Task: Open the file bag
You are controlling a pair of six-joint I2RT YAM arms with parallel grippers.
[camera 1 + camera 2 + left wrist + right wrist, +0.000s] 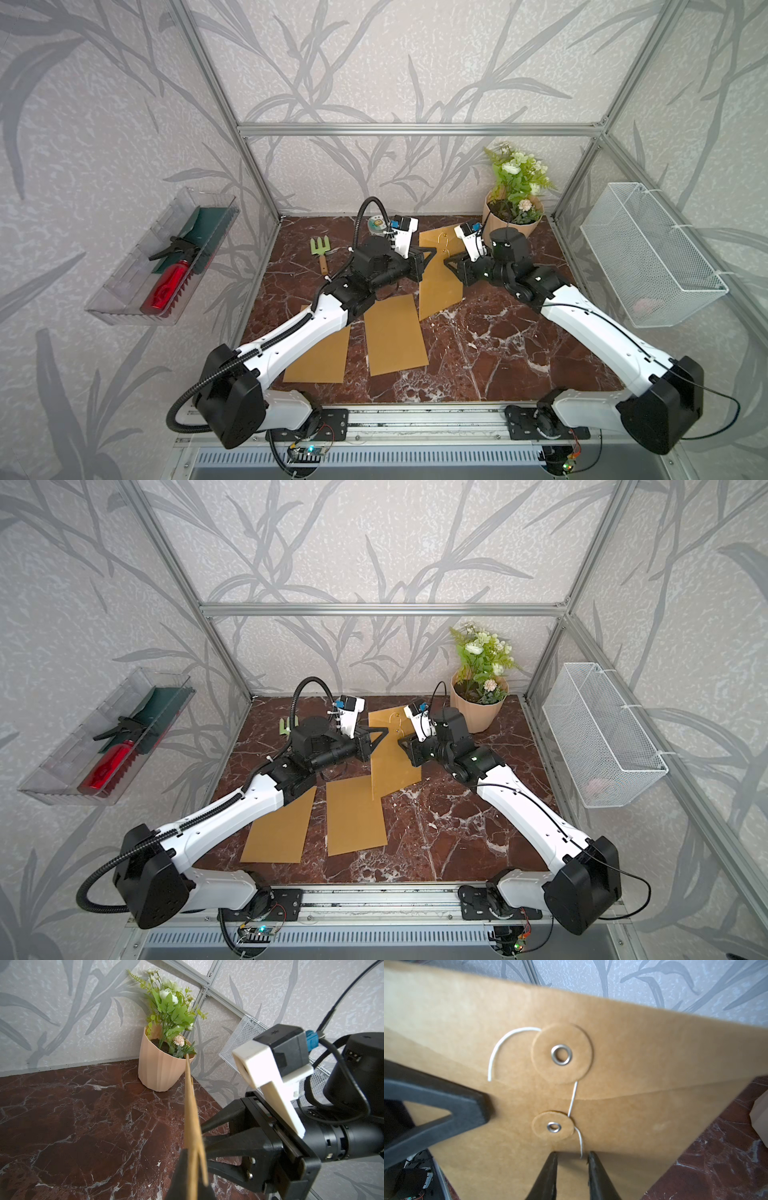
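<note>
The file bag (pixel 440 274) is a brown kraft envelope held upright above the marble table (pixel 498 340), as both top views show (pixel 392 758). My left gripper (pixel 426 259) is shut on its left edge; in the left wrist view the bag (pixel 191 1115) is seen edge-on between the left gripper's jaws (pixel 194 1153). My right gripper (pixel 451 262) faces the bag's front. In the right wrist view a white string (pixel 573 1097) runs from the flap's upper disc (pixel 561 1053) past the lower disc (pixel 553 1127). Its free end hangs between the open right gripper (pixel 572 1156).
Two more brown envelopes (pixel 395 336) (pixel 320 357) lie flat at the front left. A potted plant (pixel 513 224) stands at the back right, a green garden fork (pixel 321 249) and a tape roll (pixel 377 224) at the back. A clear tray (pixel 162 262) and a mesh basket (pixel 648 257) hang on the side walls.
</note>
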